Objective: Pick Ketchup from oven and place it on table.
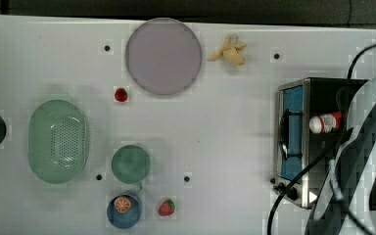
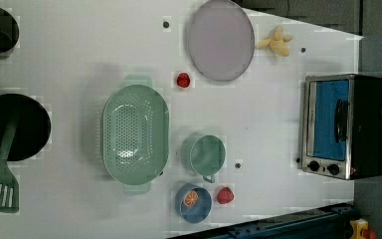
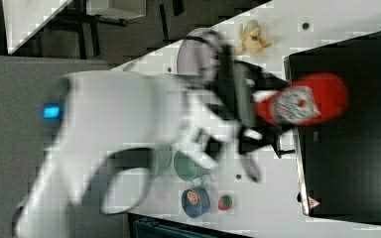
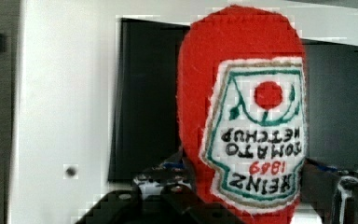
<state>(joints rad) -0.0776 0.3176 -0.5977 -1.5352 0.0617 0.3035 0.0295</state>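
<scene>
**Ketchup lifted clear of the oven, table drop still to come**

The gripper (image 3: 258, 119) is clamping the ketchup (image 3: 302, 105) near its capped end, its dark fingers (image 4: 168, 196) pressing in on either side of the bottle at the lower edge of the wrist view. In the right view the bottle is hanging in the middle right of the frame, its red body reaching out over the black top of the oven (image 3: 347, 163) (the label is facing the camera, so it looks to be in the air rather than resting on the oven). In the top view the white cap and red neck are showing at the middle right, above the oven's roof, with the white arm sweeping in from the right edge. The oven's bluish door appears closed in the left view, at the right of the frame.

The carrying step looks to be in hand: the pick seems done and the placing has not begun. The next move calls for swinging the bottle away from the oven toward bare table (image 1: 225, 137), which lies in the centre of the top view, between the oven and the green mug (image 1: 130, 164). Lowering should be gentle, since a slim bottle set down on end could topple; the jaws should part only once it is resting.
</scene>
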